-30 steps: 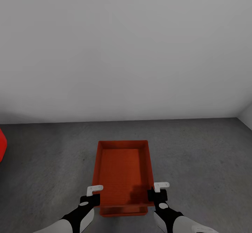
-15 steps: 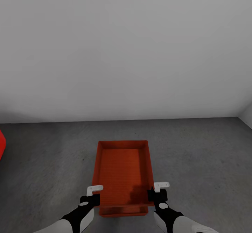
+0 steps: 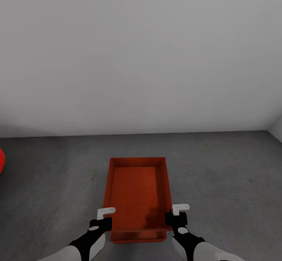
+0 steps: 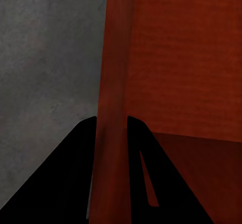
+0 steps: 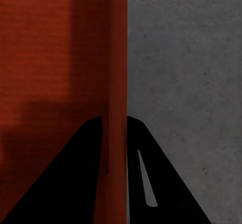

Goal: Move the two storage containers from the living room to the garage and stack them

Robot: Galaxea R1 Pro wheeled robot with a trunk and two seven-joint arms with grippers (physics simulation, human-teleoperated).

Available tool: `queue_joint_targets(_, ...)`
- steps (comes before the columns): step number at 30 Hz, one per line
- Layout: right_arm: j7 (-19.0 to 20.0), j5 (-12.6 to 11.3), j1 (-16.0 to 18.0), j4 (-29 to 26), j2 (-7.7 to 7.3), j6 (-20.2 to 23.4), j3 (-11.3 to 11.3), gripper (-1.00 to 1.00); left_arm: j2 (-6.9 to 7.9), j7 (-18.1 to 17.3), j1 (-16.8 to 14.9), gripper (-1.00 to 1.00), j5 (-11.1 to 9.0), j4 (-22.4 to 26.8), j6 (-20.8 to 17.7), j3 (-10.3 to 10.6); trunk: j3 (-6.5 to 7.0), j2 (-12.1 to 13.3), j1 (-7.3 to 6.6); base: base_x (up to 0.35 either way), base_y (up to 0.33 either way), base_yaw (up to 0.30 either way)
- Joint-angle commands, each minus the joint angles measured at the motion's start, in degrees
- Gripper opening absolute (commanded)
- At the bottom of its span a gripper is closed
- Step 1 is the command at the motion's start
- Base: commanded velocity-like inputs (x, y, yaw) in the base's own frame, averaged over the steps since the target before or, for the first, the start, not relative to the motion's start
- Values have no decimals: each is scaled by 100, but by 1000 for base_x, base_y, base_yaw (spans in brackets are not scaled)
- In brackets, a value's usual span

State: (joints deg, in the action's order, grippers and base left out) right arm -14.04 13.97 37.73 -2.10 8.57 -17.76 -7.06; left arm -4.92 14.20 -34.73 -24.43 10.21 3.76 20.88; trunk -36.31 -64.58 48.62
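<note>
- Change since a second ago: almost none. The red shape (image 3: pixel 1 160) at the head view's 9 o'clock edge shows a thinner sliver now, and the wall-floor line sits a hair higher; the whole picture has shifted slightly, so that is the camera, not the things. Container and both grippers sit the same against each other.
- Left gripper (image 3: pixel 104 215): forearm rises from about 7 o'clock of the head view, white bracket on top, black body below. In the left wrist view its two dark fingers (image 4: pixel 80 153) straddle the container's left long wall, one on each face (clamped on the wall, as far as the close view tells).
- Storage container (image 3: pixel 137 190): red-orange, open top up, flat bottom showing. Long axis runs 6 to 12 o'clock, away from the robot; near short end toward the base, far end toward the white wall (image 3: pixel 141 57). A second rim edge shows just under the near end; whether that is the other container beneath, I cannot tell.
- It lies low over the grey concrete floor (image 3: pixel 219 175), centre-bottom of the head view; resting or just lifted, I cannot tell.
- Right gripper (image 3: pixel 177 214): forearm enters from about 5 o'clock, mirrored pose. Right wrist view shows its fingers (image 5: pixel 85 153) closed either side of the right long wall.
</note>
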Motion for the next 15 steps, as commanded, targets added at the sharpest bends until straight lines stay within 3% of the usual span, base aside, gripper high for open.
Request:
queue_joint_targets(1,33,185,6,-1,4,9,-279,-100,27,62,-2,-100,-27,-1,20,-66,-23,-45,23,0,0,0)
queue_joint_targets(15,33,185,6,-1,4,9,-282,-100,35,31,-2,-100,-28,-2,19,-73,-274,-606,330,0,0,0)
